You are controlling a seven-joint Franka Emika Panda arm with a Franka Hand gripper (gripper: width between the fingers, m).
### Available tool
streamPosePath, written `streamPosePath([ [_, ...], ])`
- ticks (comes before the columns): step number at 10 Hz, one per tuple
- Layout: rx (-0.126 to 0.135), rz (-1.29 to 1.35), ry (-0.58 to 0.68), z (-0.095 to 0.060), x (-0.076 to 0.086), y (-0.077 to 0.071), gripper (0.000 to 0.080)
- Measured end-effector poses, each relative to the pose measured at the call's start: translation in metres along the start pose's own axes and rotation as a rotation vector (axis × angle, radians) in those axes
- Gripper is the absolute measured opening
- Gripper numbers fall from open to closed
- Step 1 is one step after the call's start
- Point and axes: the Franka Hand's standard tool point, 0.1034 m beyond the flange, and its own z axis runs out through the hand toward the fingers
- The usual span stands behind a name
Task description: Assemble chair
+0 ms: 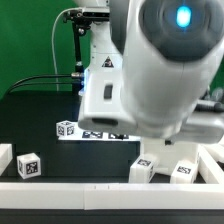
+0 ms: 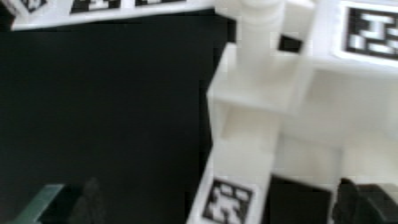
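Note:
In the wrist view a chunky white chair part point(image 2: 267, 110) with black-and-white tags fills the middle and the right. One of its bars, with a tag on its end point(image 2: 228, 200), reaches down between my fingers. My gripper point(image 2: 214, 205) is open. Its dark fingertips point(image 2: 63, 205) stand wide apart, and dark gaps separate each from the bar. In the exterior view the arm's big white body point(image 1: 160, 70) hides the gripper. White tagged chair pieces point(image 1: 142, 168) show below the arm, and another one point(image 1: 185, 172) lies beside them.
A loose white tagged part point(image 1: 28, 165) lies at the exterior view's left. A small tagged cube point(image 1: 67, 128) stands next to the marker board point(image 1: 100, 134) further back. A white rim point(image 1: 100, 190) borders the black table along the front.

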Motion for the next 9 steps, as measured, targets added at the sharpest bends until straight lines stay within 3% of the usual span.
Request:
streamPosePath([
  [1, 0.014, -0.003, 0.087, -0.014, -0.007, -0.001, 0.0649],
  [2, 0.027, -0.002, 0.121, -0.017, -0.028, 0.0, 0.0649],
  [4, 0.05, -0.011, 0.282, -0.029, -0.056, -0.014, 0.0649],
  [6, 0.074, 0.013, 0.488, -0.019, -0.089, -0.035, 0.0649],
  [7, 0.078, 0.006, 0.513, -0.012, -0.093, -0.034, 0.0649],
  [9, 0.103, -0.003, 0.67, -0.022, -0.083, -0.041, 0.0649],
])
